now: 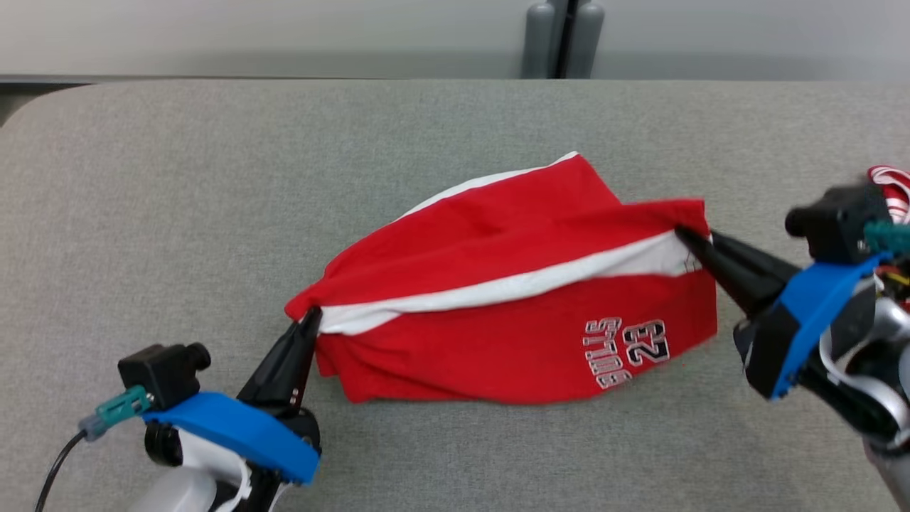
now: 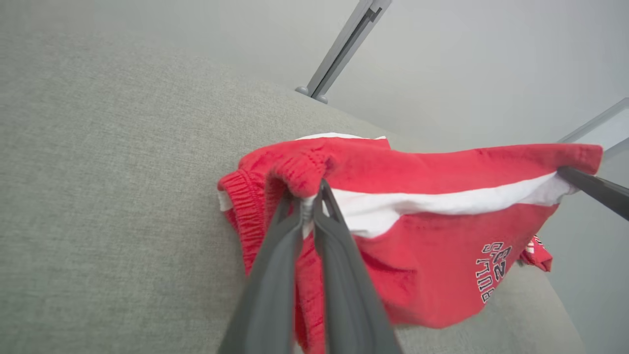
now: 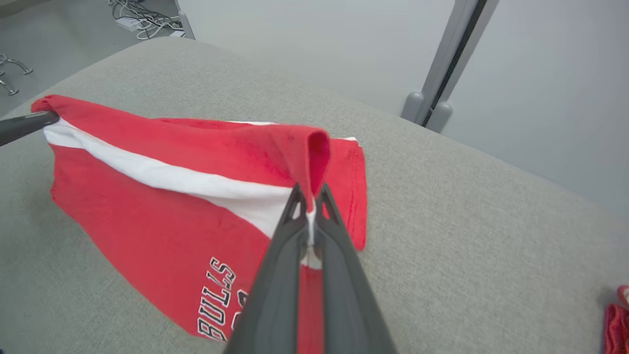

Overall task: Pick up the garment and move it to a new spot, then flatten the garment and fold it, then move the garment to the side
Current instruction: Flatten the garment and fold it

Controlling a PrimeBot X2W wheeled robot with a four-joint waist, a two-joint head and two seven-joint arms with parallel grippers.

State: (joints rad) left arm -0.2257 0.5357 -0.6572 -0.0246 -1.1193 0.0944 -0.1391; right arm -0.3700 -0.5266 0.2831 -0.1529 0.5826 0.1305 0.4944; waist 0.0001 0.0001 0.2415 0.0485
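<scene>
The garment (image 1: 512,306) is a pair of red shorts with a white side stripe and white lettering, stretched between my two grippers over the grey table (image 1: 213,178). My left gripper (image 1: 311,318) is shut on its elastic waistband corner (image 2: 300,177) at the left end. At the right end my right gripper (image 1: 684,233) is shut on the hem corner (image 3: 314,162). The pinched edge is lifted; the lower part hangs onto the table. In the left wrist view the garment (image 2: 422,236) sags past my own fingers (image 2: 275,275).
A red-and-white striped cloth (image 1: 890,186) lies at the table's right edge behind my right arm, also seen as a red cloth (image 3: 616,324). A grey post (image 1: 561,39) stands behind the table's far edge. Cables (image 3: 142,19) lie on the floor.
</scene>
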